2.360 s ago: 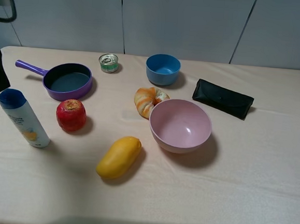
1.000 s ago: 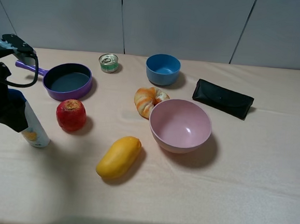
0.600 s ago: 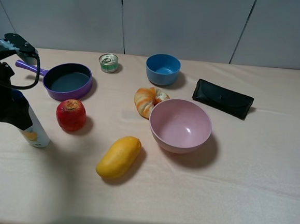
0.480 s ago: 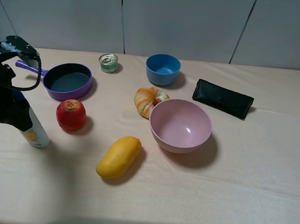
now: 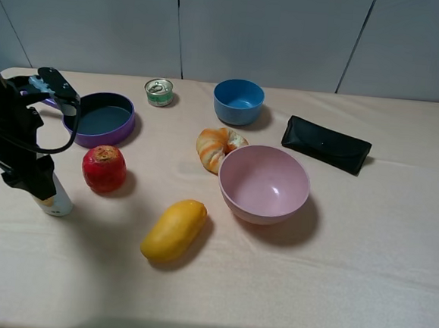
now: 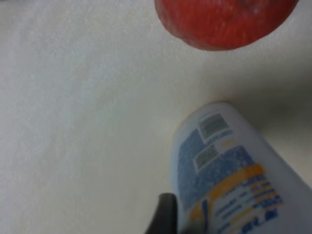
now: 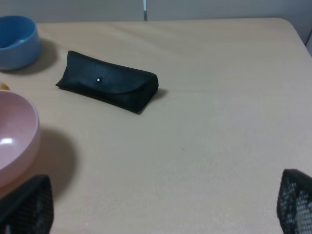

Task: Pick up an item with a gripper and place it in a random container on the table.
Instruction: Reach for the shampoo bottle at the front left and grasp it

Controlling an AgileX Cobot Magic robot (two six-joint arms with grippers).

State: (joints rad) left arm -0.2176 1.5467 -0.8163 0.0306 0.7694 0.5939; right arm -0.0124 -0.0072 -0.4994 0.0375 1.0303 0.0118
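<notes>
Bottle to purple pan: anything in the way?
Nothing sits directly between the bottle and the purple pan. The red fruit stands close beside that line, on its right in the high view.

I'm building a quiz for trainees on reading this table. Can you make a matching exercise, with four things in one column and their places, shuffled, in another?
Things:
1. bottle
2. pan
3. mango
4. case

Places, in the high view:
A. right of the blue bowl
B. left of the can
C. top hidden by the left gripper
D. nearer the front edge than the apple and the pink bowl, between them

Pairs: 1-C, 2-B, 3-D, 4-A.
</notes>
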